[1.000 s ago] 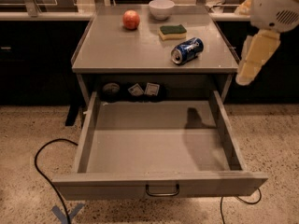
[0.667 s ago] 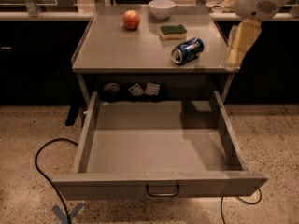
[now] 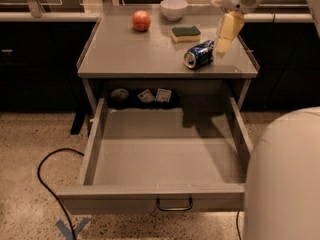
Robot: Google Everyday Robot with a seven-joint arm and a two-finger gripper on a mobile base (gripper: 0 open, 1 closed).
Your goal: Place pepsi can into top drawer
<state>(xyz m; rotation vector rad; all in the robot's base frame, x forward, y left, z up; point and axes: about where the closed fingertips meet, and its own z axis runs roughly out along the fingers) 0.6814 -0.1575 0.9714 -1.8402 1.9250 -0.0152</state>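
The robot's rounded white body (image 3: 285,179) is seen at the near right. Before it, the top drawer (image 3: 150,200) is pulled fully out: a wide, shallow tray of smooth grey metal with a dark loop handle (image 3: 174,204) on its front. Its straight side walls bound a broad open floor. A black cable (image 3: 44,176) is curled on the speckled floor at the left. On the grey cabinet top (image 3: 125,54), the pepsi can (image 3: 198,54) is laid on its side near the right front corner, silver end forward. The cream, tapered gripper (image 3: 220,48) is held just right of the can, well above it; whether it is spread or closed cannot be told. Farther back are set a green-and-yellow sponge (image 3: 185,33), a red apple (image 3: 141,20) and a white bowl (image 3: 174,9).
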